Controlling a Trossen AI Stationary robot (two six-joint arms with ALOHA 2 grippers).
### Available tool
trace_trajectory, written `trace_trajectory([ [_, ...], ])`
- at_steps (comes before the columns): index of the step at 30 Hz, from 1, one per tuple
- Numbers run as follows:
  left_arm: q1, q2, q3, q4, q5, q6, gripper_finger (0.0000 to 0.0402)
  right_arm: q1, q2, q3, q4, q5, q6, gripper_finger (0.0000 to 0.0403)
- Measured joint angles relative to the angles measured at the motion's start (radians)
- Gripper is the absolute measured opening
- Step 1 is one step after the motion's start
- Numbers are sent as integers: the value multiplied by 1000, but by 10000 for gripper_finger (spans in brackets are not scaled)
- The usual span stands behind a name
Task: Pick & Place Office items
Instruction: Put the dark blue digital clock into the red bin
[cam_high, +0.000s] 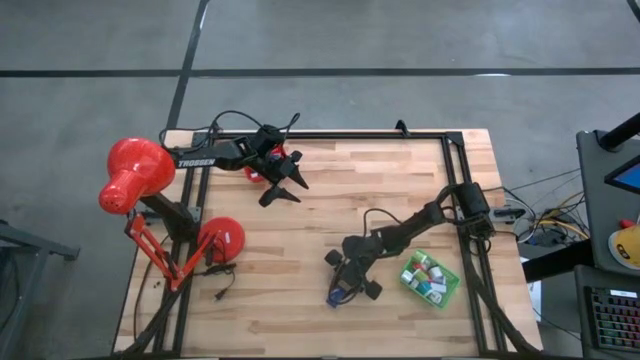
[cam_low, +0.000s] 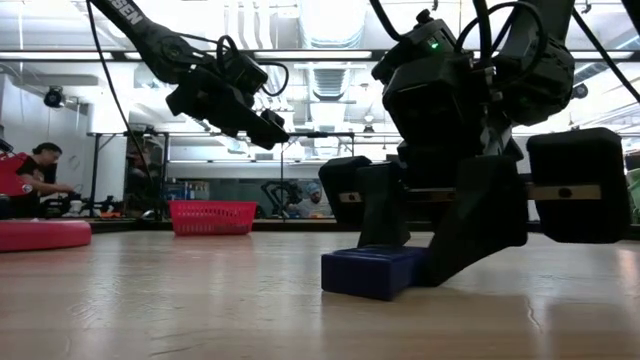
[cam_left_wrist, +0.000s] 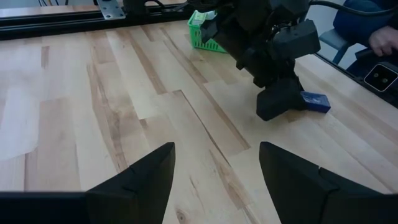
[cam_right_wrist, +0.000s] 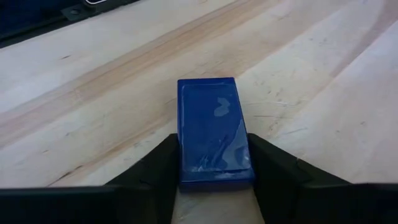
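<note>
A navy block (cam_right_wrist: 211, 124) lies flat on the wooden table (cam_high: 300, 250), near the front middle (cam_high: 340, 293). My right gripper (cam_right_wrist: 214, 168) is down at the table, shut on the block's near end. In the low view the block (cam_low: 370, 270) shows between its dark fingers. My left gripper (cam_high: 285, 185) hangs open above the far left of the table, over a red tray (cam_high: 255, 172), with nothing between its fingers (cam_left_wrist: 149, 180). A green tray (cam_high: 430, 280) to the right of the block holds several small office items. My right gripper pinches the navy block's two long sides (cam_right_wrist: 186, 158) between its two fingers, at the end nearest the wrist. The fingers (cam_right_wrist: 273, 165) slant down from the table's right side and run along the block. The block lies flat on the table.
A big red desk lamp (cam_high: 135, 175) stands at the table's left edge, its round base (cam_high: 220, 240) on the wood. A black frame rail (cam_high: 350, 135) runs along the far edge. A person sits in the room beyond (cam_low: 35, 170). Bare wood lies in the middle.
</note>
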Motion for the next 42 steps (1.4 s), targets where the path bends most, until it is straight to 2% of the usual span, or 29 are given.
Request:
trace_trajectory([
  [9,0,0,0,0,0,0,236,0,-9,-2,-3,21,7,151],
  [15,0,0,0,0,0,0,236,-14,-49,-4,-10,212,83,160],
  [19,0,0,0,0,0,0,236,-55,-74,-5,-8,241,104,158],
  [32,0,0,0,0,0,0,236,-318,-135,-5,48,248,222,157],
  [38,0,0,0,0,0,0,236,-457,-138,-4,162,254,275,165],
  [42,0,0,0,0,0,0,236,-558,-138,54,102,233,317,163],
])
